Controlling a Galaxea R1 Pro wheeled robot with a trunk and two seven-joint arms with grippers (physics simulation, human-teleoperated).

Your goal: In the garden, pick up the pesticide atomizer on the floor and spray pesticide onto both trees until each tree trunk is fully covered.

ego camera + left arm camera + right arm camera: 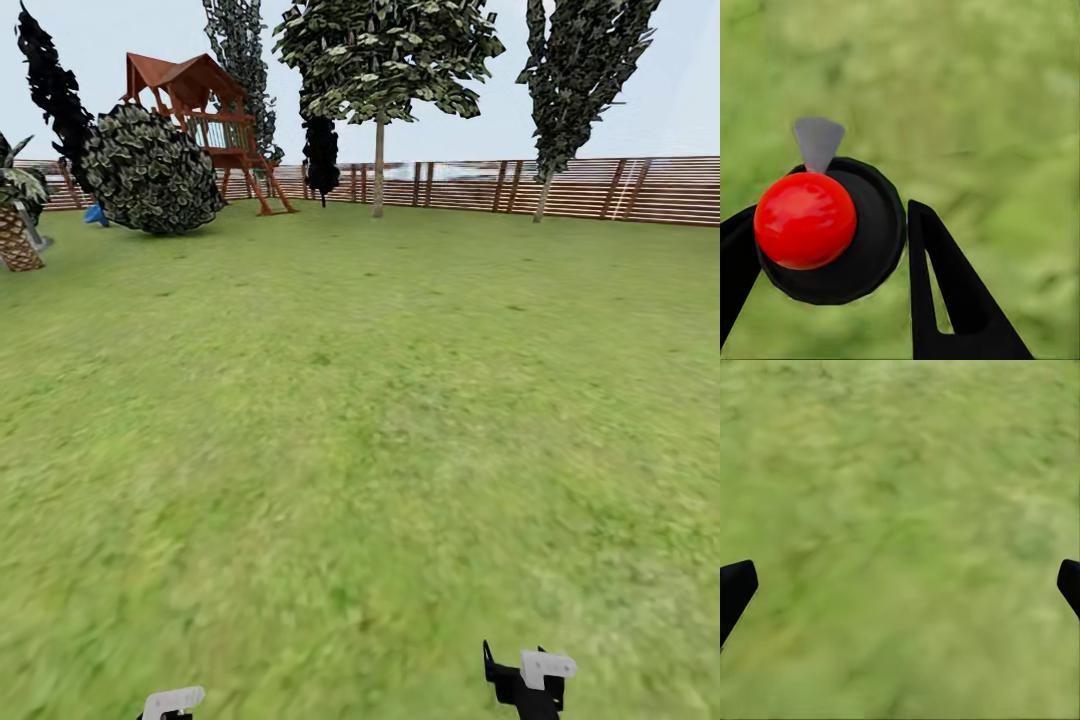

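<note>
While the lawn (360,430) lies bare ahead, the left gripper (832,255) grips the pesticide atomizer (832,232) between its fingers (945,300). Seen end-on, its long axis runs towards the camera, red cap (805,220) nearest, grey nozzle (818,141) pointing away over grass. The right gripper (900,585) is spread wide, holding nothing. A slatted fence (600,190) borders the far edge.

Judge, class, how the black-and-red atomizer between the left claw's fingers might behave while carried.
The atomizer looks rigid, so it probably won't flex. Its round black body and glossy red ball may slip or twist between the left claw fingers.
</note>
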